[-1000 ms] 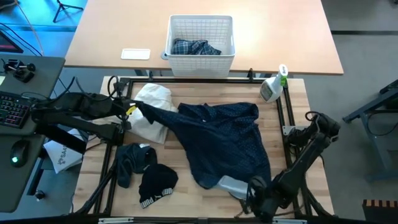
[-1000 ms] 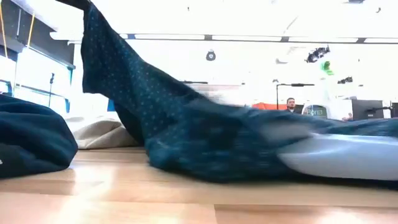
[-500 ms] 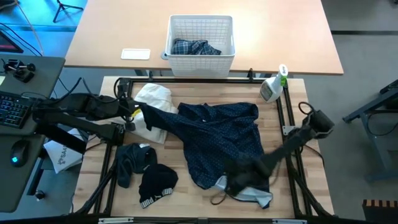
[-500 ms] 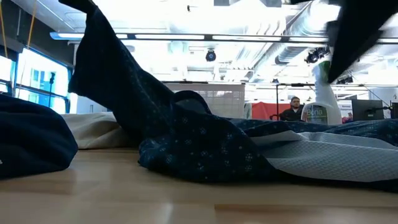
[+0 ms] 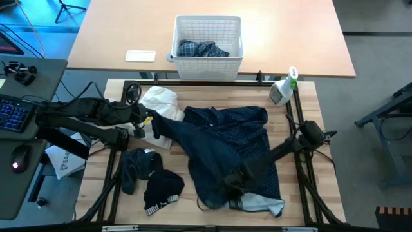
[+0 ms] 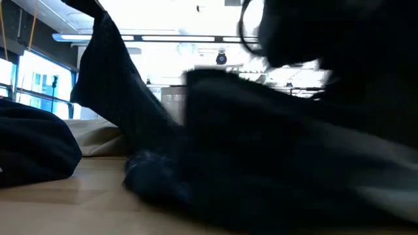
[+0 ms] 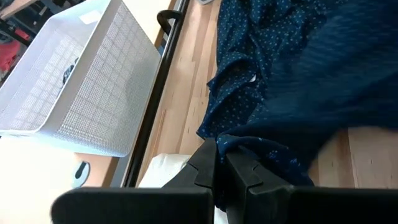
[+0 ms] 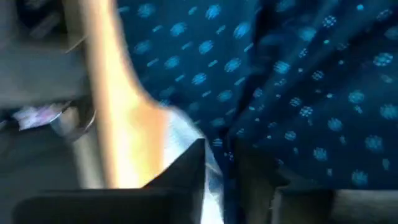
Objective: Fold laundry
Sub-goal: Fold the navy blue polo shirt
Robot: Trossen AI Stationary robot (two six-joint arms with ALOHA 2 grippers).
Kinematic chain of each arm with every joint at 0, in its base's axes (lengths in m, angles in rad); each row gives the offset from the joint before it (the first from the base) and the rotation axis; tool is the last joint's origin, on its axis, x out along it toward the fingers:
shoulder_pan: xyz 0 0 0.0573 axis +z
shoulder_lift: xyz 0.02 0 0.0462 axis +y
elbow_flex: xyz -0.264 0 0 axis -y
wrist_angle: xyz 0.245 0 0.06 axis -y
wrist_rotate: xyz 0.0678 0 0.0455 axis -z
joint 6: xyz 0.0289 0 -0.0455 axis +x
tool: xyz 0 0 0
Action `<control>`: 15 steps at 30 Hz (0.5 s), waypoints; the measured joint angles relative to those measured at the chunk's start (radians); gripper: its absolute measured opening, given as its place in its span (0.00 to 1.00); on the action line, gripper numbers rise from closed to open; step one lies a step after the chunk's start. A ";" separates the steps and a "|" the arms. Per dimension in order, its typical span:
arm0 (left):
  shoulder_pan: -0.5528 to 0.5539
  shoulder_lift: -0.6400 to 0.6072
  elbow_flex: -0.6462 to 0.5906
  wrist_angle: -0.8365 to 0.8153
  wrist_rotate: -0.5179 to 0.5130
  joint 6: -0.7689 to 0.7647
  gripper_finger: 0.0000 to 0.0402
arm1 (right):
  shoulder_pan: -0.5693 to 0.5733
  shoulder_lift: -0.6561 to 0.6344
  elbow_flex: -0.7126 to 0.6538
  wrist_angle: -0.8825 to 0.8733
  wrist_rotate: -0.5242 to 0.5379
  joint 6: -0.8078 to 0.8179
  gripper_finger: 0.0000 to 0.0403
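The folding is only at its start, I judge. At the left of the high view, the left hand (image 5: 149, 120) is clenched on one corner of the navy shirt with tiny white dots (image 5: 225, 138), which lies crumpled at the centre of the wooden bench (image 5: 309, 96). The small black pieces (image 5: 151, 177) lie unfolded at lower left. The right hand (image 5: 230, 187) presses at the shirt's lower edge; whether it grips, I cannot tell. Only the left wrist view shows the pinched cloth clearly.

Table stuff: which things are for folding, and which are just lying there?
For folding: dotted shirt, plaid shirt, dark pieces, cream cloth.
Just lying there: basket, spray bottle, white card.
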 joint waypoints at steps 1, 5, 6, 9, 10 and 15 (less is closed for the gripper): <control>0.000 0.002 0.000 -0.001 0.000 0.000 0.00 | 0.029 -0.003 0.000 0.018 -0.027 0.026 0.13; 0.000 0.000 0.000 -0.018 -0.009 0.005 0.00 | 0.167 -0.018 0.002 0.102 -0.054 0.125 0.05; 0.000 0.000 0.000 -0.023 -0.009 0.011 0.00 | 0.204 -0.017 0.003 0.111 -0.056 0.169 0.05; 0.000 -0.004 0.000 -0.026 -0.006 0.034 0.00 | 0.292 -0.017 0.002 0.129 -0.046 0.355 0.06; -0.001 -0.004 0.000 -0.026 -0.002 0.037 0.00 | 0.312 -0.022 0.002 0.150 -0.038 0.415 0.08; 0.000 -0.004 0.000 -0.026 0.024 0.062 0.00 | 0.350 -0.099 0.001 0.229 0.144 0.680 0.19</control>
